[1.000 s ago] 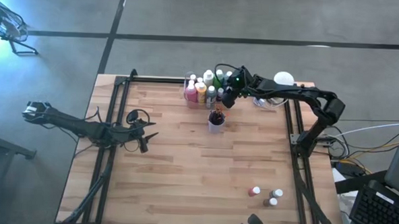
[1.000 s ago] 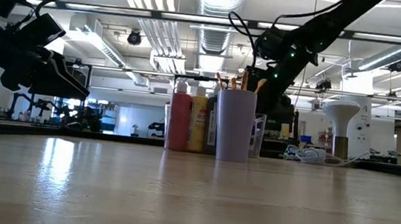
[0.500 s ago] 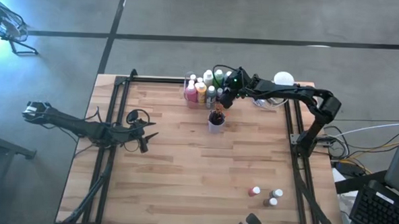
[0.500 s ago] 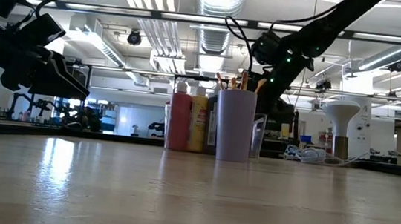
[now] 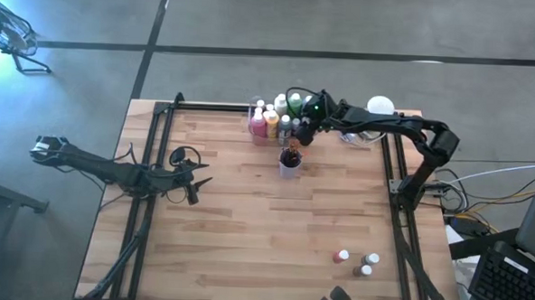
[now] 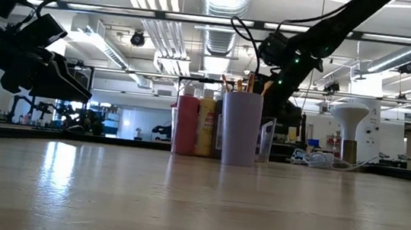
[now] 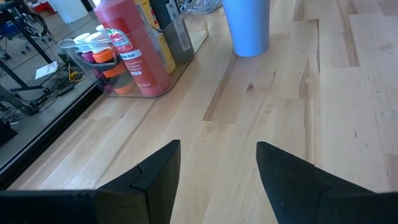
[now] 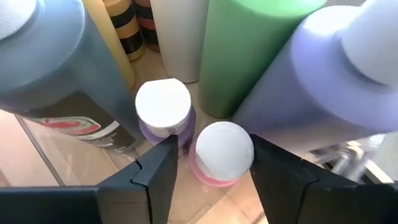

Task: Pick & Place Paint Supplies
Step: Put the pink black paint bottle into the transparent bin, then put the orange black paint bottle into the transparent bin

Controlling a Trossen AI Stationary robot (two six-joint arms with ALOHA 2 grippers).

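A clear bin [image 5: 261,130] at the table's far middle holds the paint bottles. My right gripper [image 8: 213,143] hangs over it, slanting down, open. Its fingers stand on either side of a small pink bottle with a white cap [image 8: 224,152], which stands upright on the bin floor. Beside that stands a small purple bottle with a white cap [image 8: 163,106]. Tall green [image 8: 255,43], purple [image 8: 323,74] and white [image 8: 180,37] bottles stand behind them. A cup of paintbrushes [image 5: 290,160] stands just in front of the bin. My left gripper [image 7: 217,149] waits open at the table's left.
Three small bottles [image 5: 341,256] [image 5: 371,259] [image 5: 364,270] stand near the table's front right corner. A white round object [image 5: 381,106] and cables lie at the far right corner. A black frame [image 5: 149,163] runs along the table's sides. The middle is bare wood [image 5: 246,221].
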